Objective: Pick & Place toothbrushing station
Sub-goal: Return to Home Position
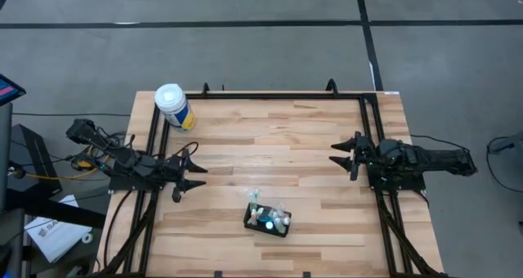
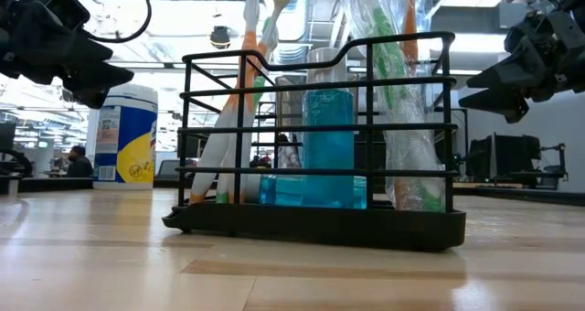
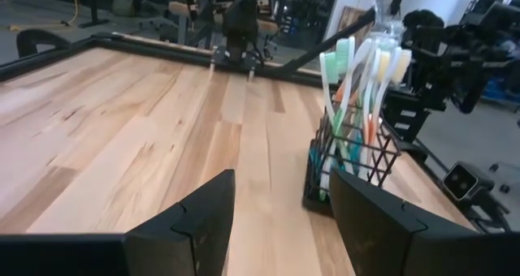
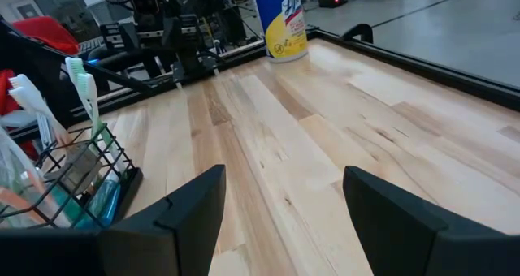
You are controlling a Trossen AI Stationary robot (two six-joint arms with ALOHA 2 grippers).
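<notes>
Left gripper (image 1: 198, 168) at the end of the dark left arm, out over the left side of the pale wooden plank table (image 1: 270, 139), pointing inward toward the middle, fingers spread wide with nothing held between them. Right gripper (image 1: 337, 154) opposite, over the right side, likewise facing inward, fingers parted wide, also empty. Both well apart from the small black wire toothbrushing station (image 1: 267, 218), upright on the table toward the edge nearest the low camera, roughly midway between the two arms and turned slightly against the planks. Packed with upright toothbrushes: an orange-handled toothbrush (image 2: 247, 64) leaning at one end, green-headed toothbrushes (image 3: 329, 65) poking above the rim, some in clear wrapping, plus a clear bottle of blue liquid (image 2: 327, 146) in the middle. In the far corner on the left arm's side, a white-lidded cylindrical canister with a blue and yellow label (image 1: 174, 106), standing upright, well apart from the station. Black metal frame (image 1: 270, 94) along the table's edges, grey floor with dark lines (image 1: 245, 49) around it. Beyond the table, a bright workshop with desks and equipment, and a person (image 2: 78, 160) far off.
</notes>
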